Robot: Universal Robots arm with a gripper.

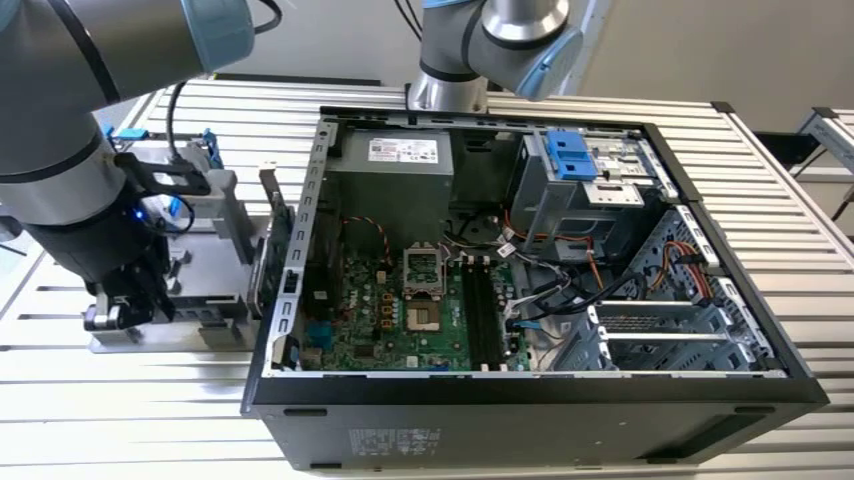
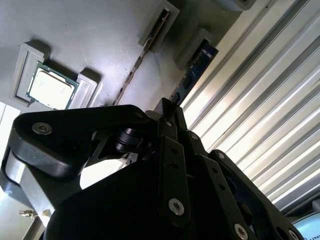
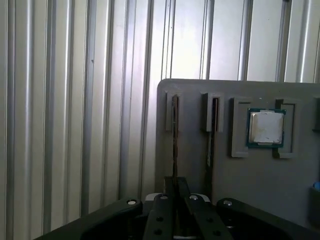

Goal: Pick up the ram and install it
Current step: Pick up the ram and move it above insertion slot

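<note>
Where the arm reaches down at the exterior view's left, the gripper (image 1: pixel 124 305) is low over a grey tray (image 1: pixel 200 335) that lies on the slatted metal table (image 1: pixel 134 420) beside the computer case.

In both wrist views the two black fingers (image 3: pixel 182 189) are drawn close together. Between them is the thin edge of the ram (image 3: pixel 175 135), so they pinch it near the middle of its length. The ram stands on its edge, and each end sits in a raised slot block of the tray (image 3: pixel 260 180). It is the stick closest to the tray's border. In the second wrist view it looks dark, with a blue tint (image 2: pixel 195 69), and it runs straight to the gripper (image 2: pixel 171 107).

Just beside it, toward the middle of the tray (image 2: pixel 100 30), a second thin stick (image 3: pixel 215 125) stands on edge in its own slot. Past that stick, a square processor (image 3: pixel 266 127) with a silver lid lies flat in a recess.

Farther away, in the exterior view, the open computer case (image 1: pixel 534 390) lies on its side. Its green motherboard (image 1: pixel 380 315) faces up, with long black slots (image 1: pixel 481 310) near the middle. A grey power supply (image 1: pixel 400 170) and a blue drive bracket (image 1: pixel 567 155) are at the far end of the case.
</note>
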